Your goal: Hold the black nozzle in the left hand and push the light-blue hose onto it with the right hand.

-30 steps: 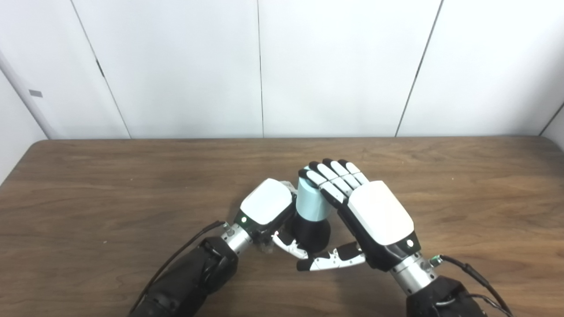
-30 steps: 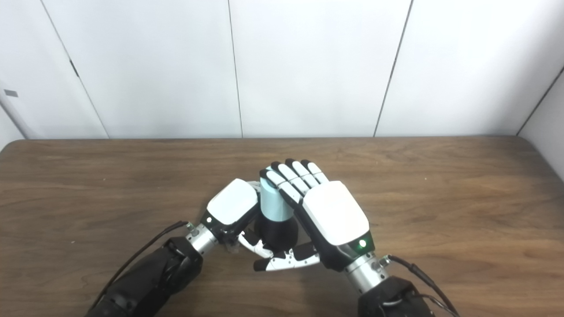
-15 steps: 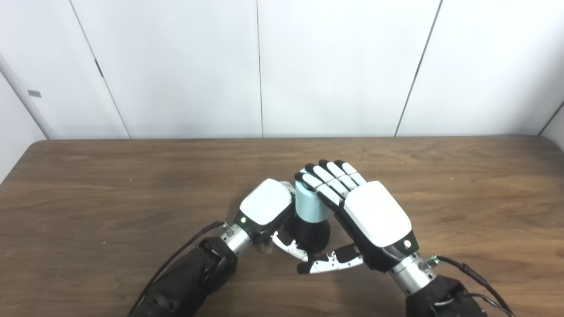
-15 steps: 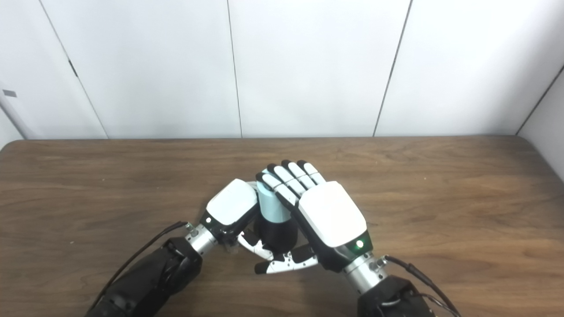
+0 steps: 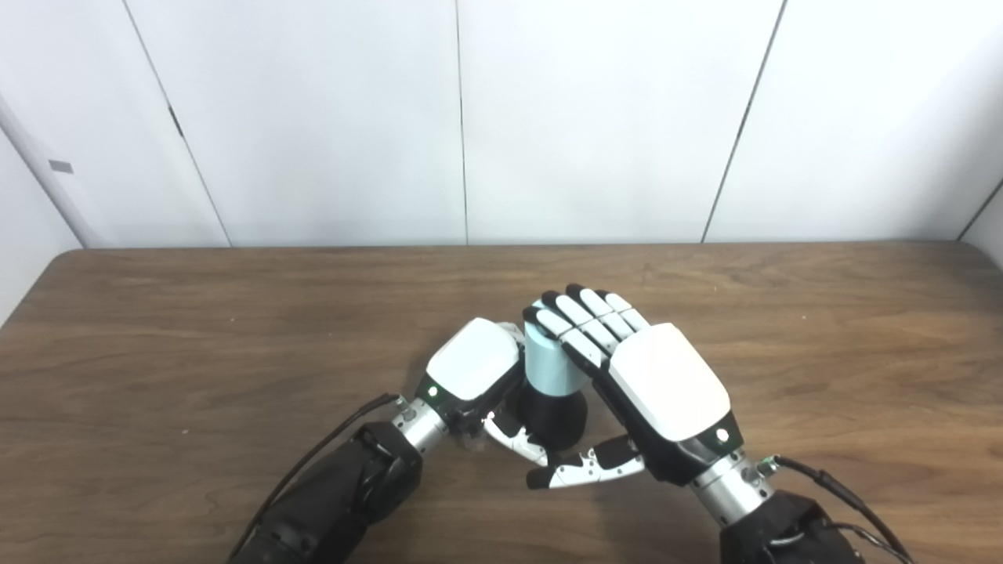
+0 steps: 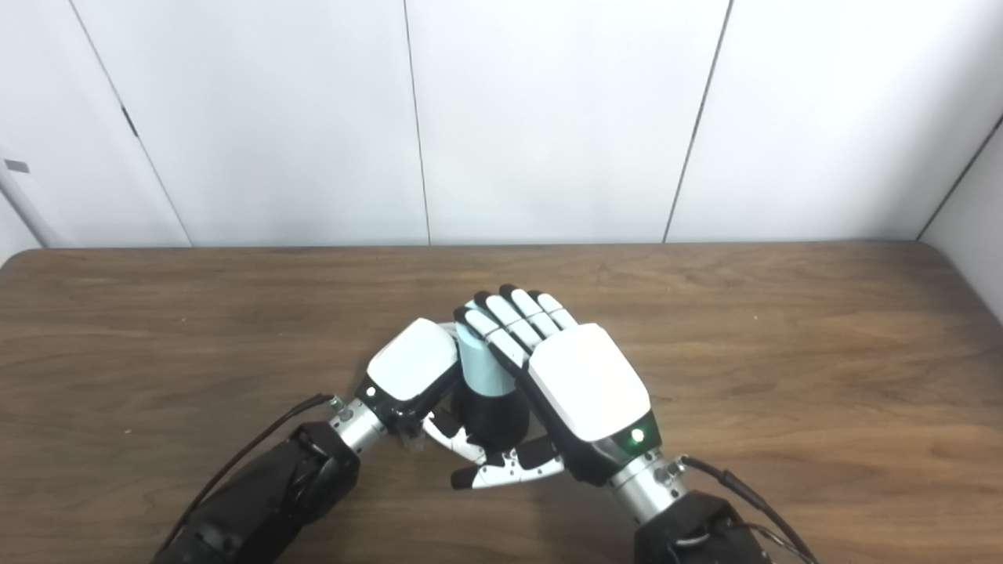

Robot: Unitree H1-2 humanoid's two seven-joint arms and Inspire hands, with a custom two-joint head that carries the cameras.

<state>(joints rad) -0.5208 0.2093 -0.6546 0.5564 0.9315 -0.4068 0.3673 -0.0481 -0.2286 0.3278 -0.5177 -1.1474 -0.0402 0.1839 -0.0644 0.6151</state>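
Observation:
The light-blue hose (image 5: 548,364) stands upright on top of the black nozzle (image 5: 553,419), near the middle of the wooden table (image 5: 196,329). My left hand (image 5: 473,368) is shut on the nozzle from the left, its thumb curling under the nozzle's front. From the right, my right hand (image 5: 666,384) cups the hose. Its fingers (image 5: 584,325) lie over the hose's right side and top rim, and its thumb (image 5: 586,471) stretches out low in front of the nozzle. The joint between hose and nozzle is partly hidden by both hands.
Bare brown tabletop (image 6: 783,345) spreads to both sides and behind the hands. White wall panels (image 6: 548,117) rise right behind the table's far edge. A black cable (image 6: 258,439) runs along my left forearm.
My right hand has shifted a little left and down against the hose, and the hose sits slightly lower on the nozzle. The left hand has kept still.

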